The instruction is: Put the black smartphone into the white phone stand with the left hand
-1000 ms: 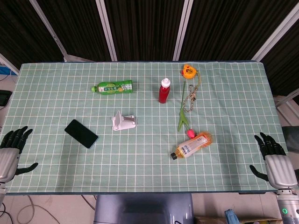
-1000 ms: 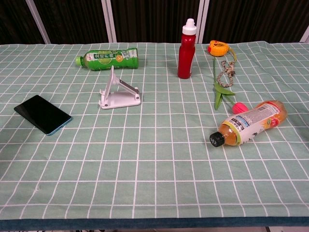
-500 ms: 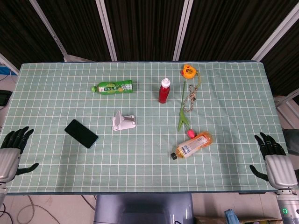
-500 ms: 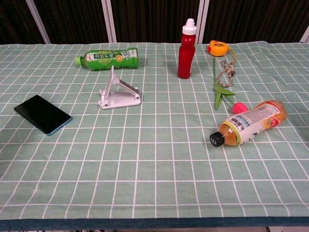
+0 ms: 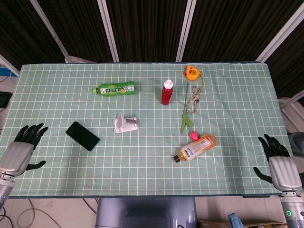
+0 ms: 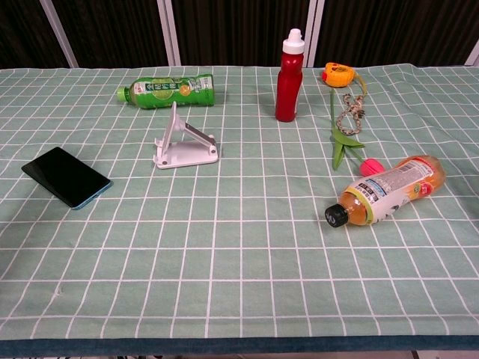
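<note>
The black smartphone (image 5: 82, 136) lies flat on the tabletop (image 5: 142, 161), left of the white phone stand (image 5: 125, 124) and apart from it. The left robot hand (image 5: 21, 152) hovers near the phone — fingers spread, holding nothing; the right robot hand (image 5: 279, 166) likewise sits empty at the right edge.

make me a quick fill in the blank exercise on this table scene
1. The phone lies flat, to the left of the white ____.
2. The only upright bottle is the ____ one.
3. The green bottle lies on its ____.
4. The left hand holds ____, near the table's left edge.

Missing words: stand; red; side; nothing
</note>
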`<state>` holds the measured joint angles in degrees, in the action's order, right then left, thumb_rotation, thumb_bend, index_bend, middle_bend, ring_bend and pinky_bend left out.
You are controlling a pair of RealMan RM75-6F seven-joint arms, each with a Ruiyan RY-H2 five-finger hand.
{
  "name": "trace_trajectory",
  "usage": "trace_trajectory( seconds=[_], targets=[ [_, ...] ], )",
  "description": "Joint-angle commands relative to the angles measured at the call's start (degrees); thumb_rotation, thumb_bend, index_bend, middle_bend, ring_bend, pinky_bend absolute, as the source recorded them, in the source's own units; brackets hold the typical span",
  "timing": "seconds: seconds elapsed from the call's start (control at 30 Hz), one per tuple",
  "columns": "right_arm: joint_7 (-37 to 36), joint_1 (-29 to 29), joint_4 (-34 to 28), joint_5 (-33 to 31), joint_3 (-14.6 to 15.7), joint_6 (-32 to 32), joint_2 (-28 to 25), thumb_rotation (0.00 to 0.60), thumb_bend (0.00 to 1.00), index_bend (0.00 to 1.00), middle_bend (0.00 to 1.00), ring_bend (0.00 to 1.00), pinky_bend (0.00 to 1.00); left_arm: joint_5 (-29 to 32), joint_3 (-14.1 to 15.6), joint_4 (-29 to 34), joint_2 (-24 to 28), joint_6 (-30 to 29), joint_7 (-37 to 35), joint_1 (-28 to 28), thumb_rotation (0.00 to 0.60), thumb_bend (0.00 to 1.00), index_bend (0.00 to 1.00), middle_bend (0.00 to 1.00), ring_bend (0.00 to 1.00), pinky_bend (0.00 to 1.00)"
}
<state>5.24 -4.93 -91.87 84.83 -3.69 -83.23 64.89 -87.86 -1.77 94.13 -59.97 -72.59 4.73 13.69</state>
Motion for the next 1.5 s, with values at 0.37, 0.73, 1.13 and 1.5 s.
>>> trace_trajectory(
  seconds=[0.37, 0.73, 1.13, 1.5],
  targets=[
    [0.5, -0.16, -0.4, -0.62, -0.2, 0.33, 0.01, 0.6, 0.32, 0.06, 0.0, 0.0, 0.18, 4.92, -2.55, -7.43, -2.23, 22.05, 7.42, 15.34, 0.6, 0.07, 0.02, 0.07, 0.05, 0.13],
    [0.34, -0.24, -0.49, -0.91, -0.26, 0.54, -0.03, 0.6, 0.32, 0.06, 0.0, 0.0, 0.18, 8.14, -2.33, -13.19, -6.88, 30.89, 13.56, 22.0, 0.6, 0.07, 0.08, 0.1, 0.06, 0.13],
    [0.2, -0.29, -0.55, -1.03, -0.26, 0.65, -0.08, 0.6, 0.32, 0.06, 0.0, 0.0, 0.18, 12.79, -1.23, -17.08, -11.69, 35.19, 18.68, 25.77, 0.6, 0.07, 0.12, 0.15, 0.08, 0.14],
    [0.08, -0.3, -0.53, -1.11, -0.25, 0.67, -0.08, 0.6, 0.32, 0.06, 0.0, 0.0, 0.18, 14.9, -0.41, -19.26, -15.06, 35.88, 21.12, 27.98, 0.6, 0.07, 0.12, 0.19, 0.1, 0.15]
  ],
)
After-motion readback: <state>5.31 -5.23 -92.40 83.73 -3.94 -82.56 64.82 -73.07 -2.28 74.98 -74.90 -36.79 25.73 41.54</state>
